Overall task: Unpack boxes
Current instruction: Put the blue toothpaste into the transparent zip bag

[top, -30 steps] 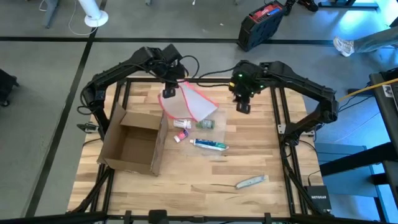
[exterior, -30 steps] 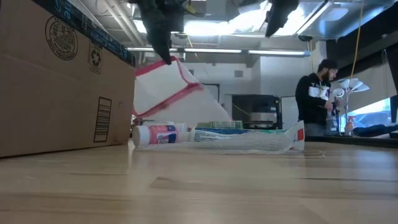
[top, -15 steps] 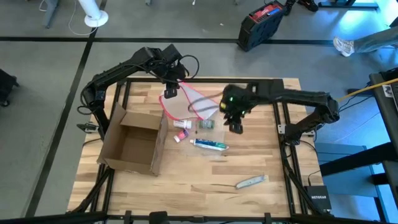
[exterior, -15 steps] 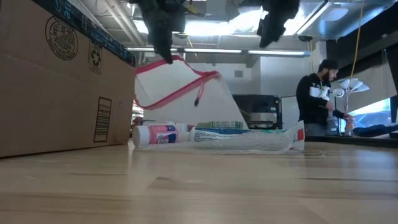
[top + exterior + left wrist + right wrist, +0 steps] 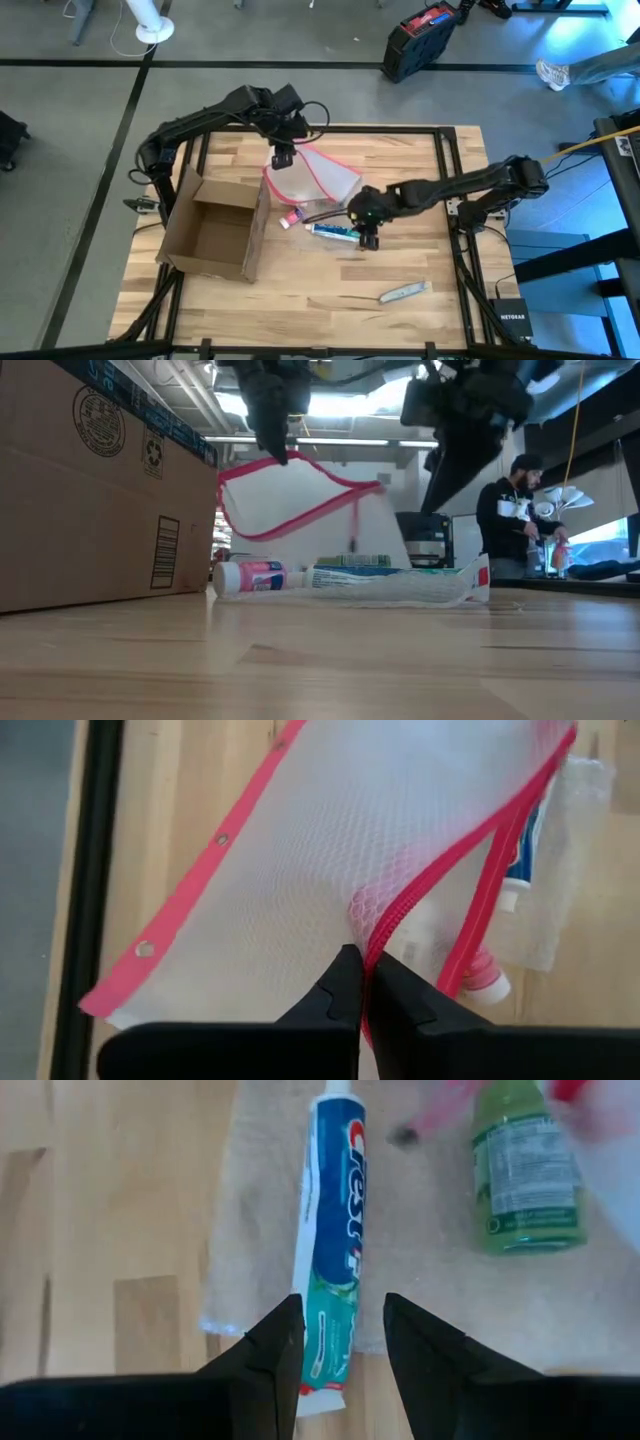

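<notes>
Cardboard marks the job from above: the open brown box sits on the table's left side, already emptied, while the left gripper holds a clear pouch with a pink edge up beside it, and the right gripper reaches low over a toothpaste tube. At table height, the pouch hangs from its pinched rim, clear of the tube and a small bottle lying beside the box. The left wrist camera shows its fingers together, clamped on the pouch zipper. The right wrist camera shows fingers apart, straddling the tube's end, a green bottle nearby. Filling the pouch seems the step in hand; next probably calls for lowering and closing on the tube.
</notes>
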Action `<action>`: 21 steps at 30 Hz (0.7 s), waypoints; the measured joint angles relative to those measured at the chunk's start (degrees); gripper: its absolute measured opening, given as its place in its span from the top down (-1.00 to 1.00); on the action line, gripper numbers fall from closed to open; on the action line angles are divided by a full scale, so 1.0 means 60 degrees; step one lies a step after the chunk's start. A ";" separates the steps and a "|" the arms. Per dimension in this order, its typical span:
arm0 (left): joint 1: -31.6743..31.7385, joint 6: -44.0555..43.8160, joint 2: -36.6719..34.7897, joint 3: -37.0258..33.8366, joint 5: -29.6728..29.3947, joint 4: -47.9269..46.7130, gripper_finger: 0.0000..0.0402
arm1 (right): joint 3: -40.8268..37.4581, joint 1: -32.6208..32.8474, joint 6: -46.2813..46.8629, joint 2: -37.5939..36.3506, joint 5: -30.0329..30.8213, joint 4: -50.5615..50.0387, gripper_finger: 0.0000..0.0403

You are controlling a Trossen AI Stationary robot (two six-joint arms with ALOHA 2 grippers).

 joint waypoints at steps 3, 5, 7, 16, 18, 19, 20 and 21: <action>-0.0061 -0.0097 0.0076 0.0000 0.0001 0.0084 1.00 | -0.0510 0.0126 0.0398 0.0071 0.0068 0.0537 0.34; -0.0058 -0.0123 0.0085 0.0000 -0.0002 0.0213 1.00 | -0.0733 0.0178 0.0606 0.0230 0.0063 0.0657 0.34; -0.0058 -0.0160 0.0085 0.0000 0.0002 0.0278 1.00 | -0.0850 0.0178 0.0769 0.0476 -0.0058 0.0789 0.34; -0.0062 -0.0354 0.0085 0.0000 0.0243 0.0283 1.00 | -0.0877 0.0152 0.1375 0.1869 -0.0367 0.1294 0.34; -0.0093 -0.0375 0.0085 0.0000 0.0285 0.0280 1.00 | -0.0862 0.0162 0.1463 0.2093 -0.0492 0.1358 0.34; -0.0096 -0.0374 0.0085 0.0000 0.0302 0.0272 1.00 | -0.0855 0.0159 0.1507 0.2166 -0.0568 0.1371 0.34; -0.0103 -0.0376 0.0085 0.0000 0.0304 0.0253 1.00 | -0.0849 0.0167 0.1585 0.2207 -0.0597 0.1375 0.34; -0.0105 -0.0386 0.0085 0.0000 0.0309 0.0245 1.00 | -0.0849 0.0229 0.1728 0.2226 -0.0589 0.1371 0.35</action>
